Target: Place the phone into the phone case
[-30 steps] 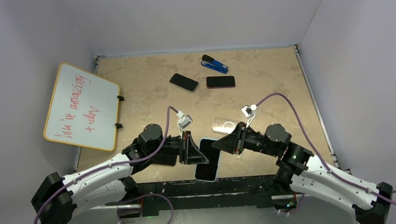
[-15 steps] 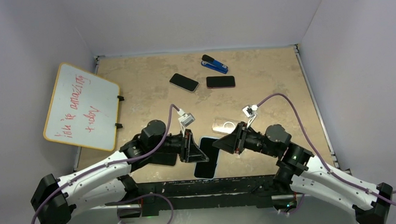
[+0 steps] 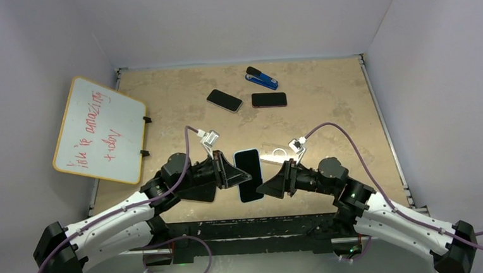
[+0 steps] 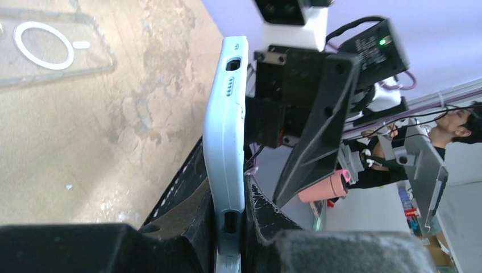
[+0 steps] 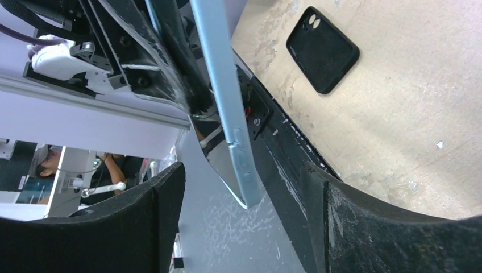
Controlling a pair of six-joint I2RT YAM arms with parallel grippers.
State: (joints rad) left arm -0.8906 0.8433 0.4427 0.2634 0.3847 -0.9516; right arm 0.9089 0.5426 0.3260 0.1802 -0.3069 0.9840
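Phone (image 3: 248, 174): off the counter (image 3: 326, 106), clamped about midway along one long side in your left end effector (image 4: 229, 220). Its jaws are narrow, and the dark, rough pads (image 4: 260, 211) press on the screen and the back. The phone is a thin slab with a glossy black face and a pale blue matte edge with rounded corners. An oval slot and a row of small holes sit on the edge away from the pads.

Your right end effector (image 5: 243, 170) is spread wide and grips nothing. The phone's blue edge runs between its two fingers, with a gap on each side.

Phone case (image 3: 277, 153): clear, flat on the counter, with a white ring and a short bar on its back. It lies just beyond the right end effector, apart from the phone.

The counter is tan, mottled and scuffed.

Well beyond both end effectors are a blue stapler (image 3: 261, 78) and two dark slabs; you can't tell from here whether they are phones or cases.
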